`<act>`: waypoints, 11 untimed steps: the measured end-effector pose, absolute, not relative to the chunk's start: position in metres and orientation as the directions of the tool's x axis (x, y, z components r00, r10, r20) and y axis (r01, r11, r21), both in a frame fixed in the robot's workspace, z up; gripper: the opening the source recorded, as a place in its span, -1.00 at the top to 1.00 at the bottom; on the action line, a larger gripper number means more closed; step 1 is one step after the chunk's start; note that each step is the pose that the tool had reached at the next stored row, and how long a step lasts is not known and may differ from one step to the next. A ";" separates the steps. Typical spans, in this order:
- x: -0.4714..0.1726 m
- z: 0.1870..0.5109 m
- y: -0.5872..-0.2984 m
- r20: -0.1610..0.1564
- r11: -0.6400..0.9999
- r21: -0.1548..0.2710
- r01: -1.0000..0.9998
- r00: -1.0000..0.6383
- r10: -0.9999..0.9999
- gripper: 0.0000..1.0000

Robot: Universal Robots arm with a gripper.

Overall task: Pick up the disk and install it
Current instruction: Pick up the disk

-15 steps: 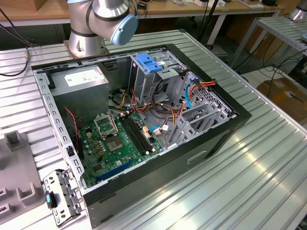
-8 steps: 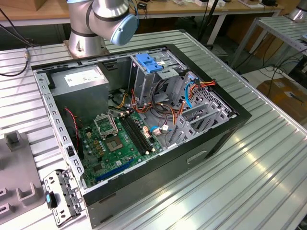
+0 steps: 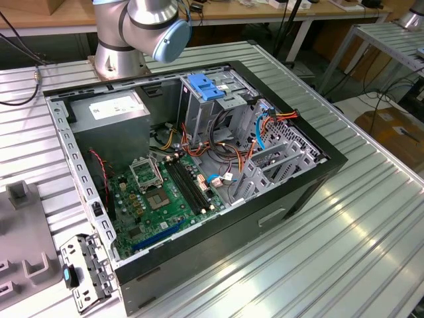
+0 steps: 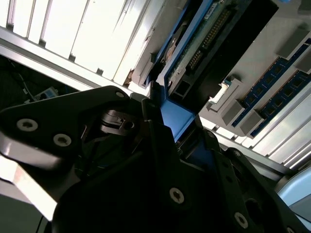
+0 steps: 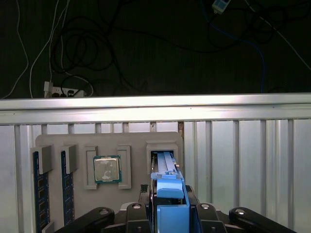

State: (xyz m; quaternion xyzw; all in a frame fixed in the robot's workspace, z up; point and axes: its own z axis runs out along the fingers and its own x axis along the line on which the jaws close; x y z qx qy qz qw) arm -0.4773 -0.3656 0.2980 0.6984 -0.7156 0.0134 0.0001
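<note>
The disk [image 5: 169, 212] stands on edge with its blue plastic carrier edge toward the camera, its far end in a slot of the grey parts tray [image 5: 131, 141]. My gripper [image 5: 167, 195] has a black finger against each side of the blue carrier and is shut on it. In the second wrist view the disk [image 4: 197, 51] shows its green circuit board and connector, with the blue edge pinched between the fingers [image 4: 151, 119]. In the exterior view the open computer case [image 3: 311, 172] lies on the table with a grey drive cage [image 3: 199, 109] at its back.
On the tray lie two memory sticks [image 5: 40, 194] and a processor [image 5: 107, 169]. Beyond the tray the table's rail [image 5: 155, 109] ends over dark floor with cables. A blue latch [image 3: 205, 86] tops the drive cage; the arm's base [image 3: 119, 53] stands behind the case.
</note>
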 end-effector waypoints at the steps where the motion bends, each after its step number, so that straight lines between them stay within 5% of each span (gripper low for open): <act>1: -0.477 0.298 -0.366 0.019 0.024 -0.019 -1.000 -0.025 -1.000 0.25; 11: -0.477 0.298 -0.366 0.019 0.024 -0.019 -1.000 -0.025 -1.000 0.25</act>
